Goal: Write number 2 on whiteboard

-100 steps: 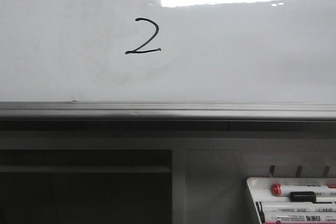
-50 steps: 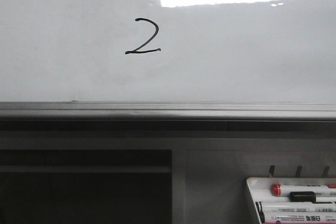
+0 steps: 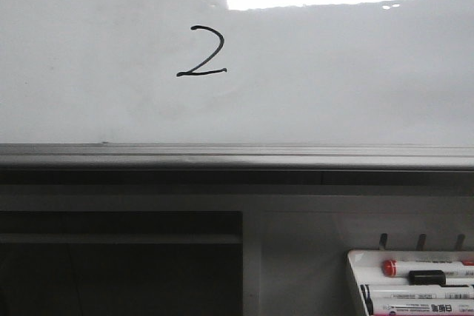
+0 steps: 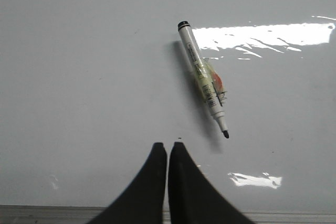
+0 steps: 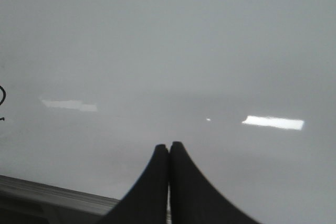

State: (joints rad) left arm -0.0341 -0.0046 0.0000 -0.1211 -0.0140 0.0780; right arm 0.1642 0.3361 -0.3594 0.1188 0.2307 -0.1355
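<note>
Uncapped marker (image 4: pixel 203 77) lies just beyond left end effector (image 4: pixel 167 148)

Right gripper (image 5: pixel 168 148) fingers pressed together, empty, facing the whiteboard (image 5: pixel 173 51). Grey rail (image 5: pixel 47 190) runs along the board's edge. Fragment of black marker stroke (image 5: pixel 2 98) at frame edge.

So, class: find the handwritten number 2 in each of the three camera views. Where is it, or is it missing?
Front view: the number 2 sits upper centre-left on the whiteboard, left of the bright light reflection.
Left wrist view: not in it; only an uncapped marker lies there.
Right wrist view: only a sliver of black stroke shows at the picture's edge, probably the 2.
Shared landmark: the grey rail along the board's lower edge.
</note>
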